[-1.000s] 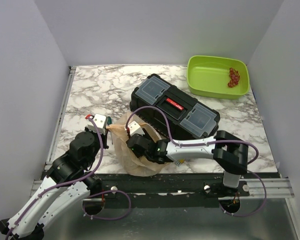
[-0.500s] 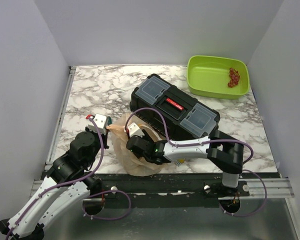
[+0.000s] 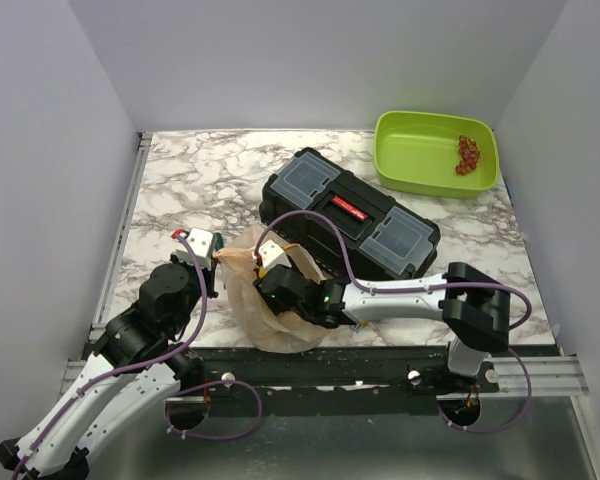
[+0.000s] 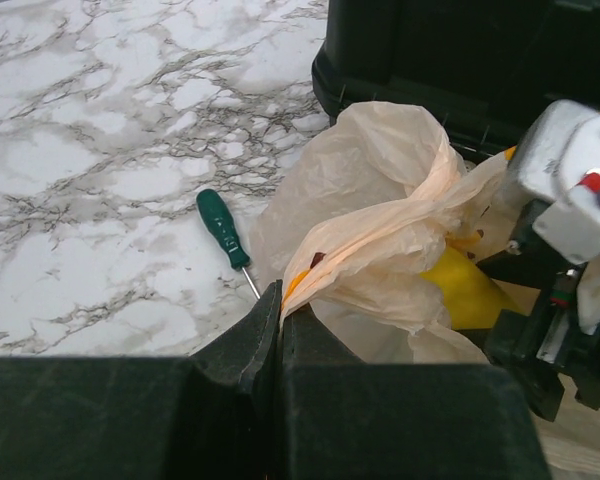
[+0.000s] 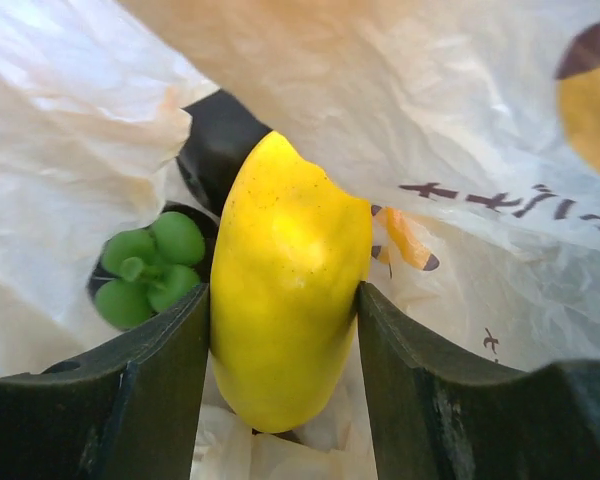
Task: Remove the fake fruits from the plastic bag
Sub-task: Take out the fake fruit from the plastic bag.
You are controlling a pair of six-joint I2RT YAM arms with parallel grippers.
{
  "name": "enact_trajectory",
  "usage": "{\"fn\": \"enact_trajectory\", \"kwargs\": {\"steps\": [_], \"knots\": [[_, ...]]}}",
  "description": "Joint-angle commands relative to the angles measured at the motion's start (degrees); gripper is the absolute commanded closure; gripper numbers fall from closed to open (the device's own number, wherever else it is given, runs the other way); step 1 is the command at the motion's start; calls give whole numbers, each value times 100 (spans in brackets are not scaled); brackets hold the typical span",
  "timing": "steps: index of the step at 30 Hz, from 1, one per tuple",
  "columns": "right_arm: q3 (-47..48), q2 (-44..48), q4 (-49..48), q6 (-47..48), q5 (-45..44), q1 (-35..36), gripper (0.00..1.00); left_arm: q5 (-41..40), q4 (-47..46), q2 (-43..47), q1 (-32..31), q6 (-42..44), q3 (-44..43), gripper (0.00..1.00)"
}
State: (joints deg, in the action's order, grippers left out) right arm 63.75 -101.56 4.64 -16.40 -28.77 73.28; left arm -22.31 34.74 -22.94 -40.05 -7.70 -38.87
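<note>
right arm (image 3: 410, 296) elbow swung out rightward, its purple cable (image 3: 320, 222) looping higher across the toolbox (image 3: 310, 186)

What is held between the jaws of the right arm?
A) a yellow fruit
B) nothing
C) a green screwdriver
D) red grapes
A: the right wrist view shows the yellow fruit pressed between both jaws, inside the plastic bag.
</note>
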Motion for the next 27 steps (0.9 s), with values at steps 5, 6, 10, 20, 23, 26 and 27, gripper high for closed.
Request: {"fn": "enact_trajectory", "kwargs": {"steps": [5,6,10,20,23,26,27], "knots": [[-367,809,-677,-4,430,-20,81,136,-144,61,98,67,46,100],[-388,886,-700,-37,432,-24,83,130,-143,57,117,67,45,100],[-593,1221,-902,-100,434,-20,88,209,-169,44,155,81,53,100],[-650,1957,-1102,-5,492,-19,99,240,-179,9,190,86,46,100],[-631,2226,-1195,77,525,-21,99,242,-178,18,189,85,46,100],[-629,2554,-1356,169,504,-16,99,252,-187,24,199,82,55,100],[-604,2638,-1409,197,504,-18,99,259,-187,19,194,93,51,100]]}}
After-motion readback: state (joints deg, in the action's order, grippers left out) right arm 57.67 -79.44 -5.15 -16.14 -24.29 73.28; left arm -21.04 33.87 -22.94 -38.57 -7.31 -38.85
